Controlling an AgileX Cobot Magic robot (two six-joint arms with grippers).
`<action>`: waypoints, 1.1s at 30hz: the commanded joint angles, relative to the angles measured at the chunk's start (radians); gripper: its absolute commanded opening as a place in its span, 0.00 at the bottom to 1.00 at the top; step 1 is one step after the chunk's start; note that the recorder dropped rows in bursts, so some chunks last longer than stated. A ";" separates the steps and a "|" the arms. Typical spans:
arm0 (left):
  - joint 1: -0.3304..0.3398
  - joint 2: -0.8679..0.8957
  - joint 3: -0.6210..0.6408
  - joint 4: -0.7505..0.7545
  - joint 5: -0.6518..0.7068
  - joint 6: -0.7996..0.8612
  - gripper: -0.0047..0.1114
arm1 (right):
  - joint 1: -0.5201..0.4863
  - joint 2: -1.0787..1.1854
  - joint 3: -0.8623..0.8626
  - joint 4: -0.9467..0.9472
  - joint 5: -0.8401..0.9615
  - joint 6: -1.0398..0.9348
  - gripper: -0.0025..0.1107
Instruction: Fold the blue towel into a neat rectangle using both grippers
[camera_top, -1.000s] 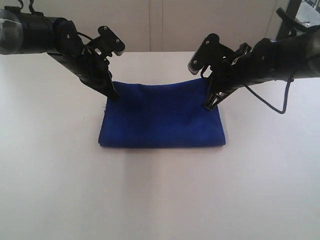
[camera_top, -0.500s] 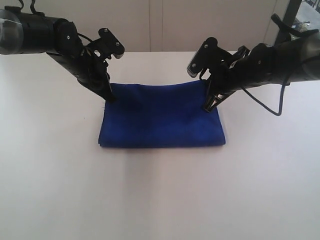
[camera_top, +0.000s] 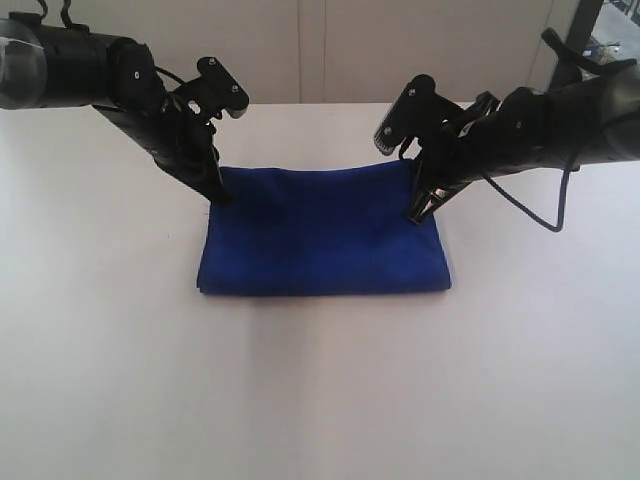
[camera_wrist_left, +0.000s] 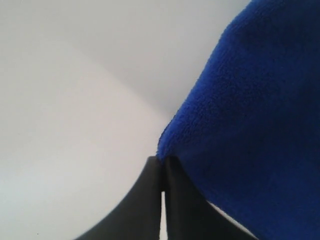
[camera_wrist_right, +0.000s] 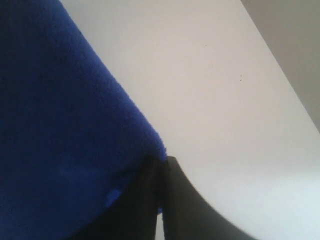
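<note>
The blue towel (camera_top: 325, 232) is lying folded as a wide rectangle in the middle of the white desk (camera_top: 320, 400), with its near edge resting flat. The left pincer (camera_top: 222, 195) is holding up the far left corner, and the right pincer (camera_top: 412, 215) the far right corner. In both wrist views the black fingers are pressing tip to tip, seemingly nipping the very edge of the cloth at each corner.
</note>
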 joint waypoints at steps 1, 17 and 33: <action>0.002 -0.005 -0.003 0.001 0.011 -0.008 0.04 | -0.012 -0.002 -0.010 -0.003 -0.016 0.005 0.09; 0.002 -0.005 -0.003 0.001 0.017 -0.010 0.42 | -0.012 -0.008 -0.010 0.000 -0.016 0.043 0.24; 0.002 -0.047 -0.003 -0.043 0.485 -0.264 0.04 | -0.012 -0.133 -0.010 0.005 0.463 0.635 0.02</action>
